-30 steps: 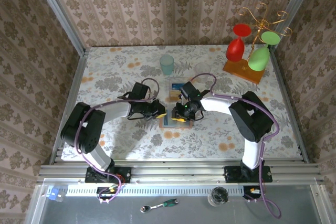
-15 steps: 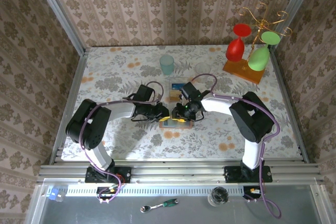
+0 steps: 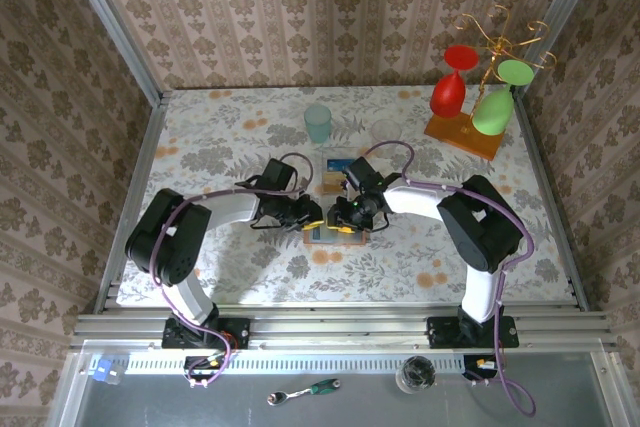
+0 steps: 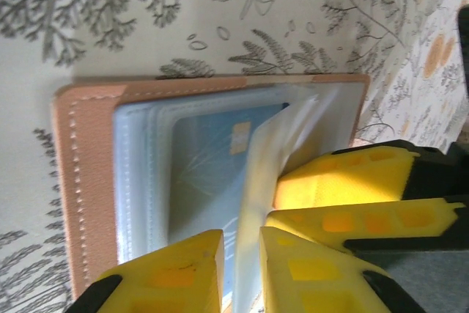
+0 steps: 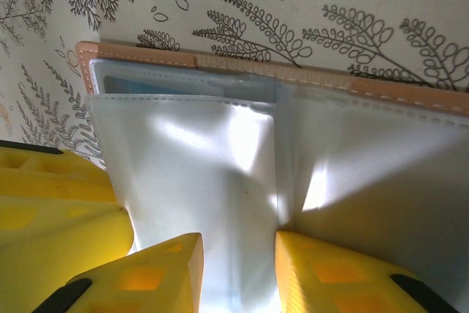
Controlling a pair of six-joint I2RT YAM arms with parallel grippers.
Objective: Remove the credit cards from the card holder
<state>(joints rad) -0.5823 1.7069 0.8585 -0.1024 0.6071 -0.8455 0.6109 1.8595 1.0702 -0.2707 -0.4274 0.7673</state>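
Card holder [image 4: 82, 181] lies open and flat on the flowered cloth [image 4: 146, 27] at mid-table, its clear sleeves [image 5: 220, 152] facing up, and both of your grippers meet right over it. One pale blue credit card [image 4: 212, 155] with a gold chip sits inside a sleeve, just ahead of your left gripper [image 4: 241, 247] and partly under a raised sleeve leaf [image 4: 293, 137]. Your left fingers stand almost together, with the edge of that raised leaf caught in the slit between them. Your right gripper [image 5: 238, 247] sits on the opposite side, just beside the left one. Its fingers stand a little apart on the sleeve plastic, and you cannot tell whether they grip it. From above, what looks like a blue-teal card [image 3: 338, 163] lies loose on the cloth just beyond the grippers.
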